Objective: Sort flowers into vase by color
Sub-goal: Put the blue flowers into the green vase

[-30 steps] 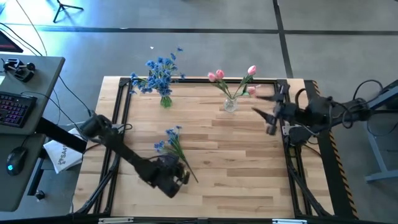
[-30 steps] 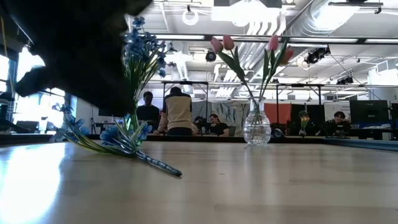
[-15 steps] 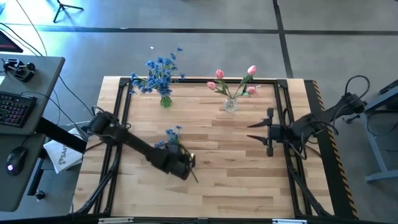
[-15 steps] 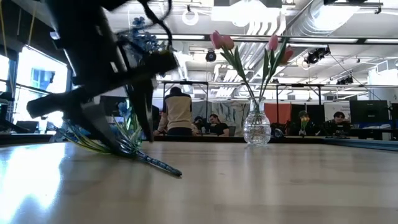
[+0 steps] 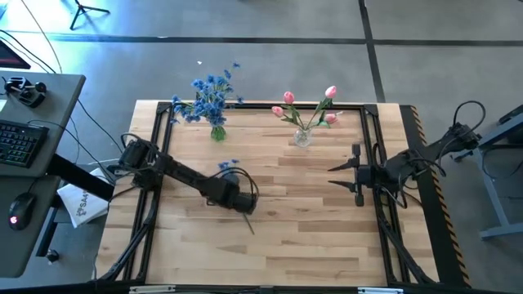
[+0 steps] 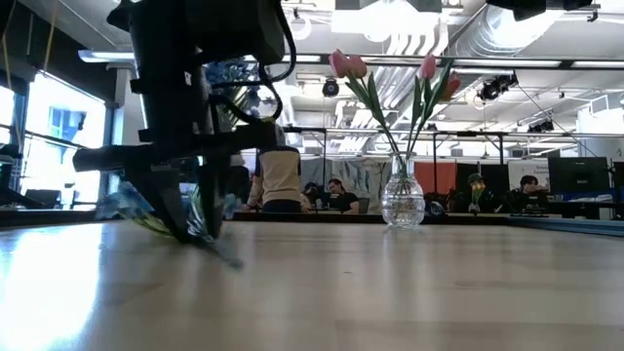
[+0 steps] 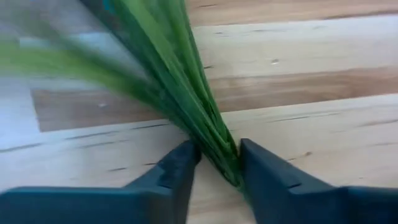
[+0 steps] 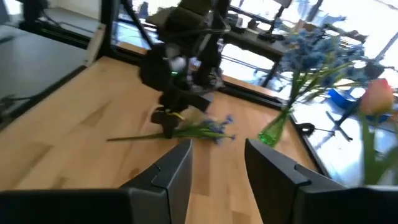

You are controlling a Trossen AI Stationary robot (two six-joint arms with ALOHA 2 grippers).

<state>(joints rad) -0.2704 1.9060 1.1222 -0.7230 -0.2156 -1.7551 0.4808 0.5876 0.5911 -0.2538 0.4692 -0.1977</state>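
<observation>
A stem with small blue blossoms (image 5: 227, 167) lies on the wooden table, its bare stem end (image 5: 250, 229) pointing toward the near edge. My left gripper (image 5: 239, 200) stands over its middle, closing on the green stem (image 7: 186, 93). A green vase (image 5: 217, 131) with blue flowers stands at the far left. A clear glass vase (image 5: 302, 136) with pink tulips (image 5: 307, 106) stands to its right. My right gripper (image 5: 337, 175) hovers open and empty at the table's right, level, pointing left. My left gripper has the bundle of green stems (image 7: 219, 152) between its two closing fingers, about midway along the flower, below the leaves. The fingers (image 6: 183, 219) come from above, pointing down, and lie across the stem. The flower lies low along the table; I cannot tell whether it is lifted.
A black frame (image 5: 155, 147) runs around the tabletop. There is bare wood between the two arms and along the near edge. A desk with a keyboard (image 5: 18, 139) stands left of the table. People sit in the room beyond the far edge (image 6: 278, 175).
My left gripper has gone from the near edge toward the far edge, come down over the lying blue flower and begun to close on its stem; the bare stem end has shifted a little. My right gripper has drawn back from the pink vase toward the near edge.
</observation>
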